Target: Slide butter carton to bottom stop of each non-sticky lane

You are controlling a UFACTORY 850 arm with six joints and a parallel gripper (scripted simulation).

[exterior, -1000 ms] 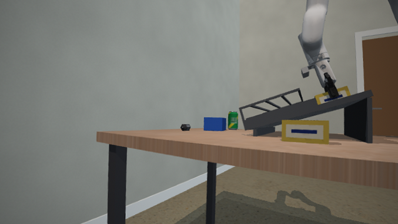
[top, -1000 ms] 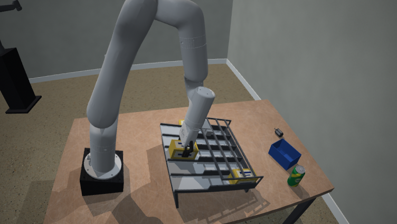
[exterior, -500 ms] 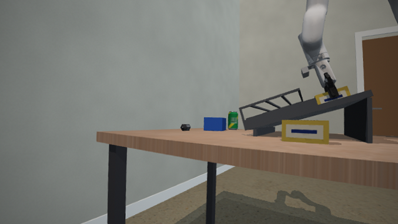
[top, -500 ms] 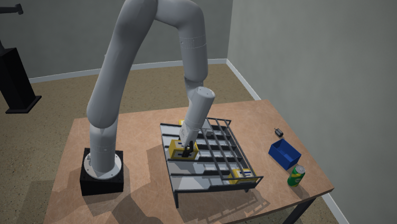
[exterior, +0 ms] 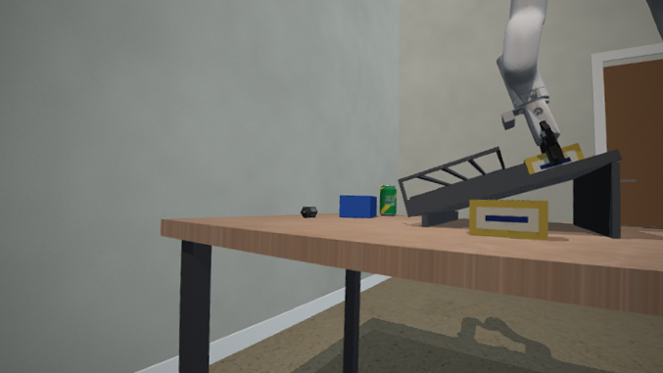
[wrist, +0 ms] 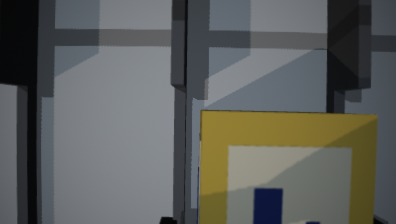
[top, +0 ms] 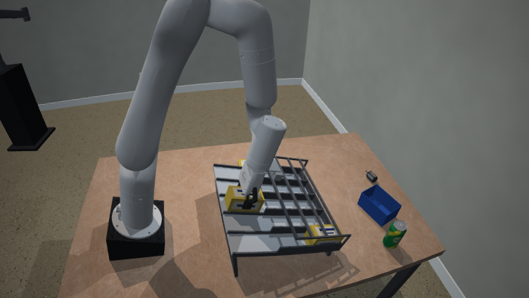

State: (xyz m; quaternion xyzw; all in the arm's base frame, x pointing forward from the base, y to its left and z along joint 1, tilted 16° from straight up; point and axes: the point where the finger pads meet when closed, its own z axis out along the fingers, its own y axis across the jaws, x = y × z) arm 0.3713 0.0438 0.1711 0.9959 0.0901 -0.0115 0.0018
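The grey sloped shelf (top: 273,206) stands on the table, high end toward the arm's base. One yellow butter carton (top: 244,199) lies near the top of a lane around the middle of the shelf. My gripper (top: 250,202) is open, its fingers down on either side of this carton. The carton fills the lower right of the wrist view (wrist: 287,167). A second carton (top: 322,233) rests against the bottom stop of the lane nearest the top camera. A third carton (exterior: 508,217) stands on the table beside the shelf's far side, mostly hidden in the top view (top: 241,162).
A barred frame (top: 300,196) covers the lower half of the lanes. A blue bin (top: 378,204), a green can (top: 394,233) and a small black object (top: 371,176) sit on the table beyond the shelf's low end.
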